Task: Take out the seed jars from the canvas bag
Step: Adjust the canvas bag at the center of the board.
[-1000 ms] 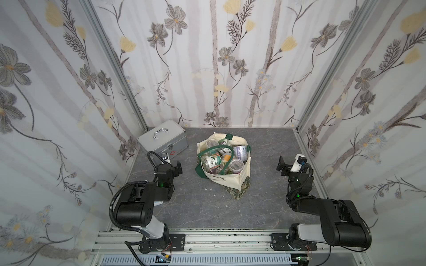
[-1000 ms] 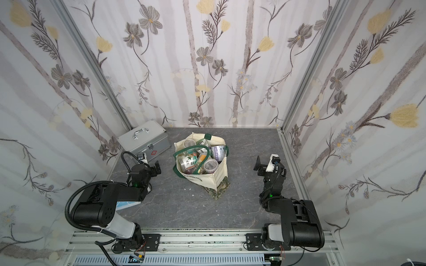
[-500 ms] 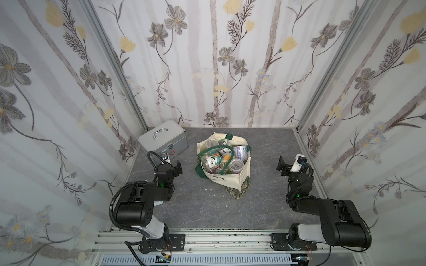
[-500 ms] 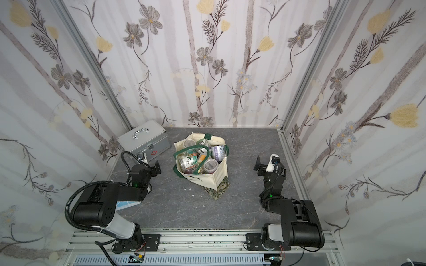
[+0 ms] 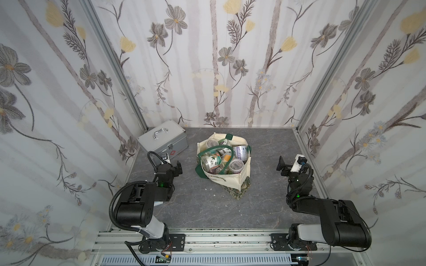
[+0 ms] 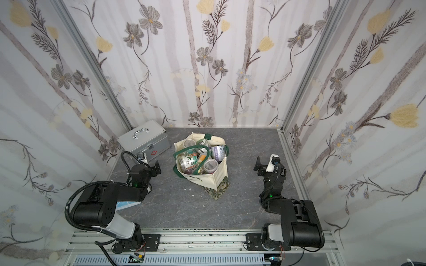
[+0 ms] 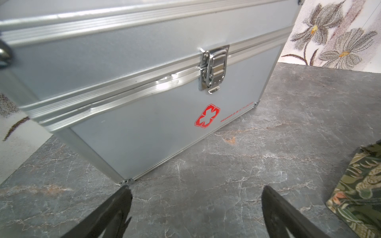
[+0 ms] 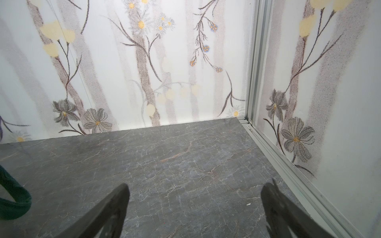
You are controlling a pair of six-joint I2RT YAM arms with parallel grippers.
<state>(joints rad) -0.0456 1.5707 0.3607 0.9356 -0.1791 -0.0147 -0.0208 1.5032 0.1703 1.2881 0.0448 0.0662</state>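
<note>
"While both arms sit just as they did a second ago, has anything left the canvas bag (image 5: 227,182)?"

"No. Seed jars (image 5: 211,161) all inside it, mid-table. Left gripper (image 7: 194,197) and right gripper (image 8: 194,195) spread wide, empty, well apart from it. Task hasn't started."

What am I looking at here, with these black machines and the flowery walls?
Two robot arms sit at the near edge of a grey table. Two pictures look down from overhead; two come from cameras on the arms' wrists. In the middle stands a canvas bag full of seed jars, and a closed silver case sits in the far corner on the left arm's side. The left end effector faces the case; the right end effector faces mostly table and wall. Both are open and hold nothing.
</note>
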